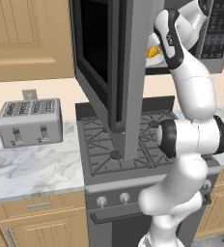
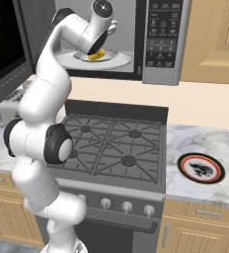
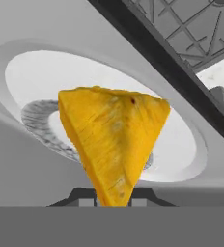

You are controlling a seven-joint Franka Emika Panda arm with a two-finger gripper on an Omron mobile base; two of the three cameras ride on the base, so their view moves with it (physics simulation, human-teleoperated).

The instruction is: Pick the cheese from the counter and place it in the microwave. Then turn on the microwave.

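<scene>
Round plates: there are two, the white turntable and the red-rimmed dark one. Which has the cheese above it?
The white turntable inside the microwave: the gripper holds the cheese over it. The red-rimmed plate sits on the counter.

This is a home kitchen. A black gas stove (image 2: pixel 117 146) with grates and front knobs sits between light wooden cabinets (image 1: pixel 41 219) topped by a veined marble countertop (image 1: pixel 34 166), below the gripper (image 2: pixel 97 53). A silver four-slot toaster (image 1: pixel 30 121) stands lower down to one side, and the gripper reaches into an open microwave (image 2: pixel 163 42) mounted above the stove.
</scene>
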